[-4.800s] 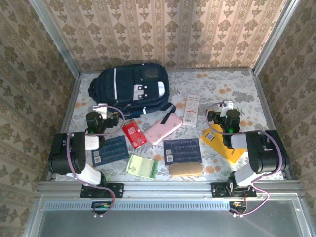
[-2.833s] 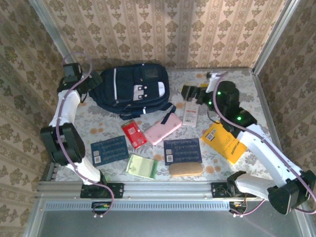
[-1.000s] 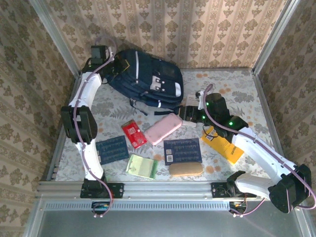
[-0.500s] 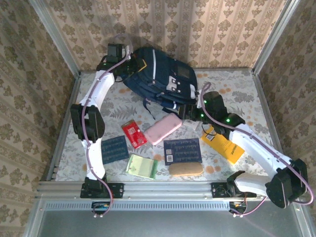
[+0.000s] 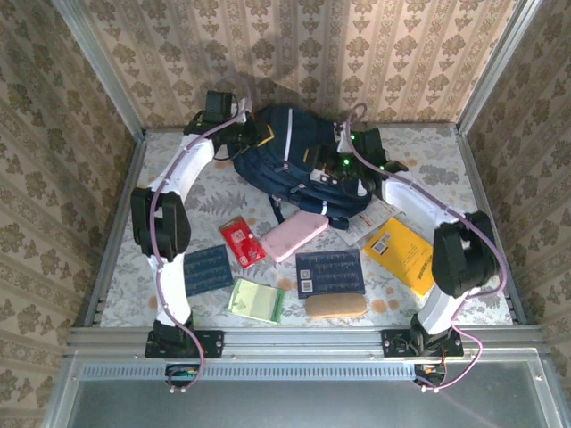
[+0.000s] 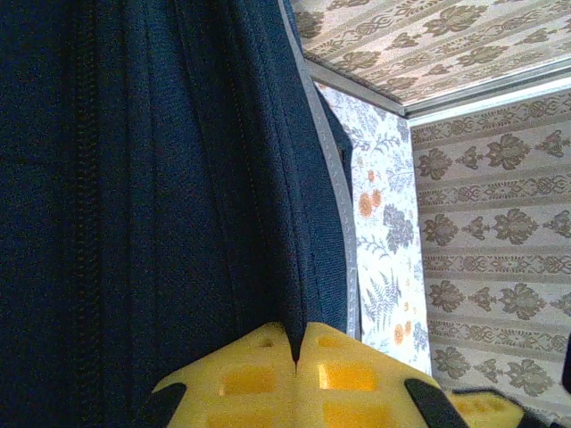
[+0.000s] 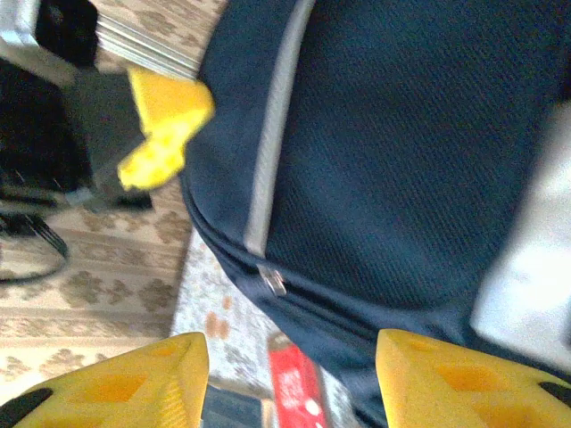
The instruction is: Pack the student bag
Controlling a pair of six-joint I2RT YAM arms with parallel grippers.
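The student bag (image 5: 294, 160), a dark navy backpack with pale stripe trim, stands lifted at the back of the table. My left gripper (image 5: 252, 134) is at its upper left corner. In the left wrist view the yellow fingers (image 6: 259, 374) are shut on a fold of the bag's fabric (image 6: 134, 178). My right gripper (image 5: 339, 176) hangs over the bag's front, open with nothing between its fingers. In the right wrist view the bag (image 7: 401, 134) and a metal zipper pull (image 7: 272, 281) lie just beyond the right gripper (image 7: 285, 383).
In front of the bag lie a red packet (image 5: 243, 241), a pink case (image 5: 294, 234), two navy booklets (image 5: 207, 269) (image 5: 329, 271), a green notebook (image 5: 257, 300), a tan case (image 5: 335, 305), a yellow book (image 5: 401, 254) and a white packet (image 5: 368, 225).
The left gripper has carried the bag up and to the right. The right arm has swung from the table by the white packet up to the bag's front, its jaws now about half open.
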